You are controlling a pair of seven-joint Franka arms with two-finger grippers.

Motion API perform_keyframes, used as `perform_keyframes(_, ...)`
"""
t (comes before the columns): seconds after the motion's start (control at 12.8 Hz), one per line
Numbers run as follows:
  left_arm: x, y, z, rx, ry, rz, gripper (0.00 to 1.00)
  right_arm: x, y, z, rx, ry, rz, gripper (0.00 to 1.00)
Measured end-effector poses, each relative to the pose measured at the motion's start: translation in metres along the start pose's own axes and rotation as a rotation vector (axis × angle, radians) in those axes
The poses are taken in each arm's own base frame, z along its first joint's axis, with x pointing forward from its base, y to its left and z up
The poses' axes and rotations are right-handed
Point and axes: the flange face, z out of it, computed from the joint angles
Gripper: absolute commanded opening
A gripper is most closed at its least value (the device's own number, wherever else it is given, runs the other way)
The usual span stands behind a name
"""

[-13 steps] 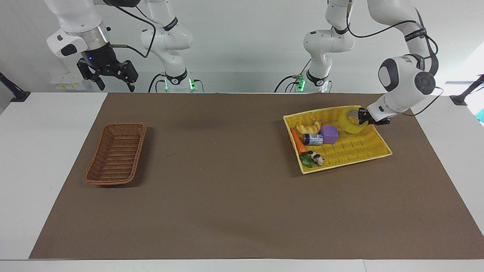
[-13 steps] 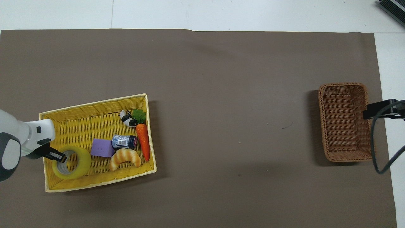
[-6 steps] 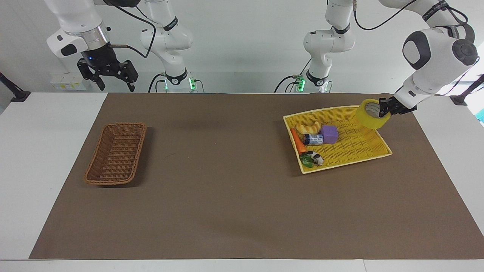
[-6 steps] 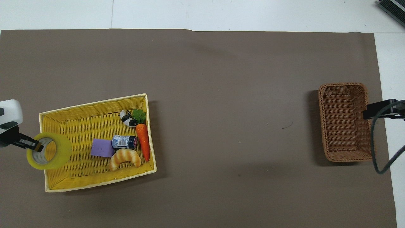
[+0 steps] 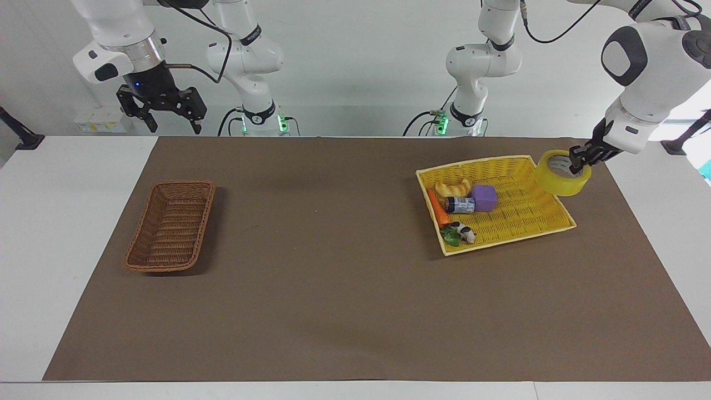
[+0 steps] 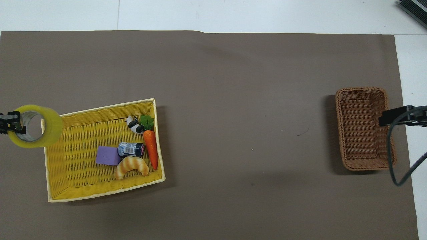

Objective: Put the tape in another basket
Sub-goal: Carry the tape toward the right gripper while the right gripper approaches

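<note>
My left gripper is shut on the rim of the yellow tape roll and holds it in the air over the corner of the yellow flat basket at the left arm's end. The brown wicker basket stands at the right arm's end of the mat. My right gripper waits, open and empty, high over the table edge by that basket; only a dark part of it shows in the overhead view.
The yellow basket holds a purple cube, a croissant, a small can, a toy carrot and a small cow figure.
My left gripper has lifted the tape out of the yellow basket and carried it up over that basket's corner at the left arm's end. The right gripper has barely shifted.
</note>
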Motion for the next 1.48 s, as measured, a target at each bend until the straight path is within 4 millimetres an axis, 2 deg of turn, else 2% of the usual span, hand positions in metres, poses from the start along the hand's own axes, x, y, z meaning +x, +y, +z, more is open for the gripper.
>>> perform_keyframes(0.16,0.001,0.026,0.003,0.005,-0.006,-0.018,0.0,0.003,-0.027,-0.002,0.072,0.036,-0.036,1.0)
perform_keyframes(0.31,-0.005,0.069,0.004,-0.011,-0.011,-0.03,0.0,0.006,-0.05,-0.002,0.188,0.052,-0.009,1.0)
perform_keyframes(0.55,-0.019,0.13,0.007,-0.129,-0.049,-0.023,0.0,0.007,-0.082,0.003,0.35,0.024,0.045,1.0)
perform_keyframes(0.7,-0.027,0.165,0.018,-0.233,-0.068,-0.001,0.0,0.006,-0.109,0.016,0.42,-0.01,0.048,1.0)
perform_keyframes(0.86,-0.036,0.205,0.033,-0.341,-0.074,0.017,0.0,0.002,-0.141,0.036,0.499,-0.055,0.055,1.0)
perform_keyframes(0.94,-0.043,0.226,0.036,-0.394,-0.077,0.028,0.0,0.002,-0.15,0.048,0.546,-0.07,0.066,1.0)
perform_keyframes(1.17,-0.06,0.281,0.03,-0.555,-0.062,0.041,0.0,0.002,-0.177,0.078,0.593,-0.051,0.087,1.0)
perform_keyframes(1.32,-0.072,0.317,0.029,-0.611,-0.036,0.043,0.0,0.0,-0.195,0.09,0.672,-0.05,0.121,1.0)
perform_keyframes(1.48,-0.091,0.353,0.032,-0.619,-0.026,0.033,0.0,0.0,-0.204,0.098,0.721,-0.037,0.152,1.0)
